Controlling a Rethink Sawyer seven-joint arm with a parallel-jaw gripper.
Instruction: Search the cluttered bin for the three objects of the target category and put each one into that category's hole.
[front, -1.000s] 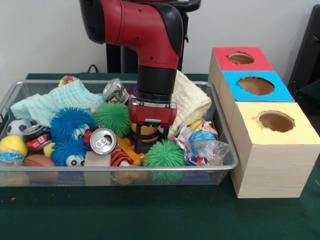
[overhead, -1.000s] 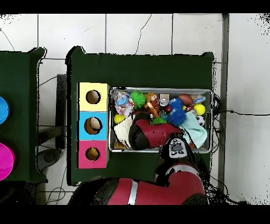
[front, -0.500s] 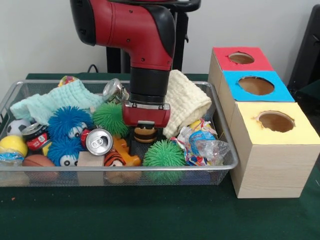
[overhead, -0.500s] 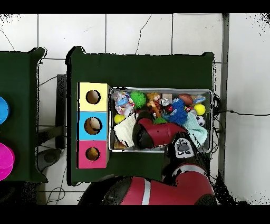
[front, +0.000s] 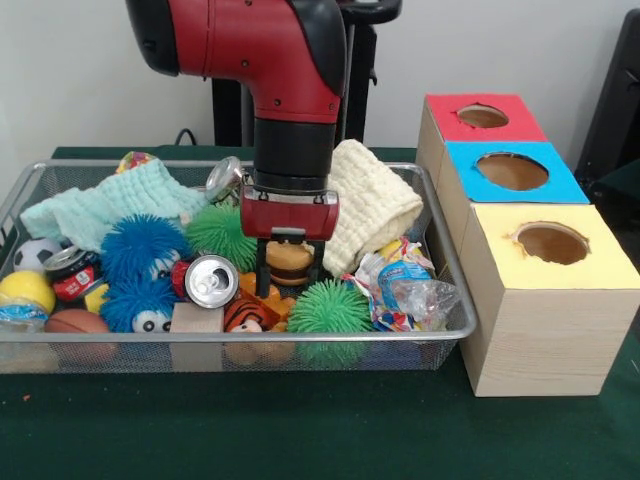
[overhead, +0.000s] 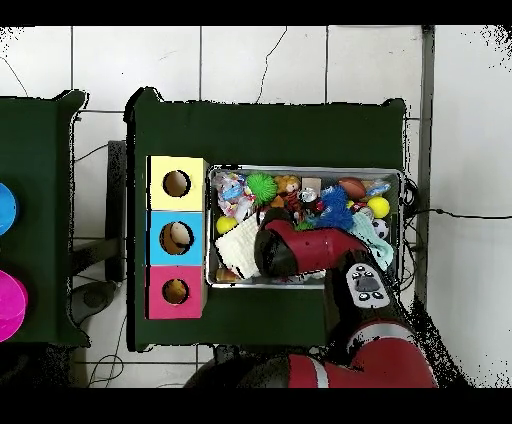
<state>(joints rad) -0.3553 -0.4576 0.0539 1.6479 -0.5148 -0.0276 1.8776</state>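
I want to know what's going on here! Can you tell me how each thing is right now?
Gripper: fingers shut on a small brown toy, lifted above the pile.
Brown toy: held between the fingers.
Tiger: lying in the bin.
Bin: full of clutter.
Can: lying on its side.
Red hole: open.

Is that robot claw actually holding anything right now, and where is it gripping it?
Yes. The gripper is shut on a small brown-and-tan toy, its two black fingers pressing the toy's sides.
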